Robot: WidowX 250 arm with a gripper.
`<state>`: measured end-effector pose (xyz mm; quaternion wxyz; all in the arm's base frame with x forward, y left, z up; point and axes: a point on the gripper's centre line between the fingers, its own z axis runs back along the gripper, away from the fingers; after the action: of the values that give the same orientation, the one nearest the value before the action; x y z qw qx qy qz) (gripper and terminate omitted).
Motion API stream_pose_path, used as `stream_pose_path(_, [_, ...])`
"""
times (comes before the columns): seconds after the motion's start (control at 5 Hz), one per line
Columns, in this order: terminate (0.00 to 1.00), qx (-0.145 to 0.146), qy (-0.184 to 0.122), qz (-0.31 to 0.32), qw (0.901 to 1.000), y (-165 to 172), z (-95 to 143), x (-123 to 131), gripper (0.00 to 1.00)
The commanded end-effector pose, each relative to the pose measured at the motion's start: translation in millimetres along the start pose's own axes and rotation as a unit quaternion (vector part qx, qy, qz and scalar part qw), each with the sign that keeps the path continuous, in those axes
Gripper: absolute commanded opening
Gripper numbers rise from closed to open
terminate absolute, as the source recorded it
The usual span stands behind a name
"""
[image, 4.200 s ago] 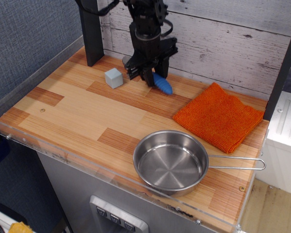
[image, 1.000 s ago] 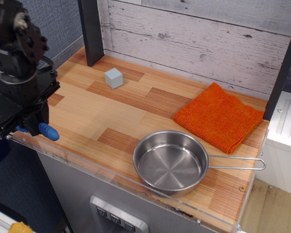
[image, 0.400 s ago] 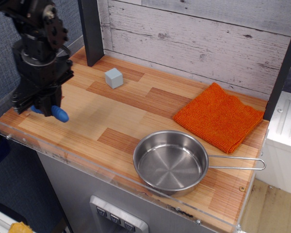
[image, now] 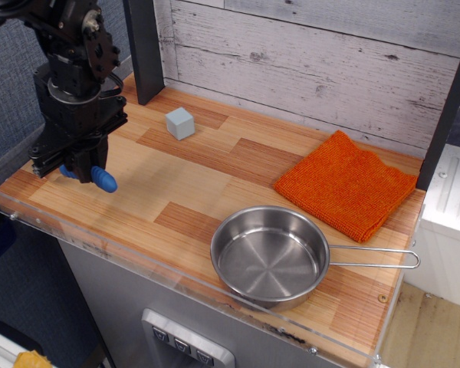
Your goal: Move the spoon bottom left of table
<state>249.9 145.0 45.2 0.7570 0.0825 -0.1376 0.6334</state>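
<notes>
**Status: spoon at target zone, release pending**

Surface [image: 176, 192]: wood planks w/ clear acrylic rim. Arm stands over its near-left part.

Claw [image: 75, 167]: pressed onto the spoon [image: 100, 179], pinching it. Only the blue ribbed handle shows, poking out to the left and right below the claw; bowel end hidden. Cannot tell if spoon touches the surface or hangs just above.

Other items, well apart from the drop zone: steel pan [image: 270, 256] near-right, orange cloth [image: 345, 184] far-right, grey cube [image: 179, 123] far-left.

Progress, est.: transport approx. done. Remaining: lower if needed, spread claw, retract.
</notes>
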Motion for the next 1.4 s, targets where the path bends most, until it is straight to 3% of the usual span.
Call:
stream_pose_path(0.0, [0.0,-0.018,-0.012,-0.007,0.9997,-3.5,-4.8,-5.6,0.0])
stream_pose_path(0.2, [0.0,-0.014,-0.016,-0.004,0.9998,-5.0,-10.0,-7.5,0.0])
stream_pose_path(0.4, [0.0,0.001,-0.002,0.033,0.9994,-2.3,-7.5,-9.8,1.0])
stream_pose_path(1.2, [0.0,-0.018,0.014,0.057,0.9981,-5.9,3.9,-6.0,1.0])
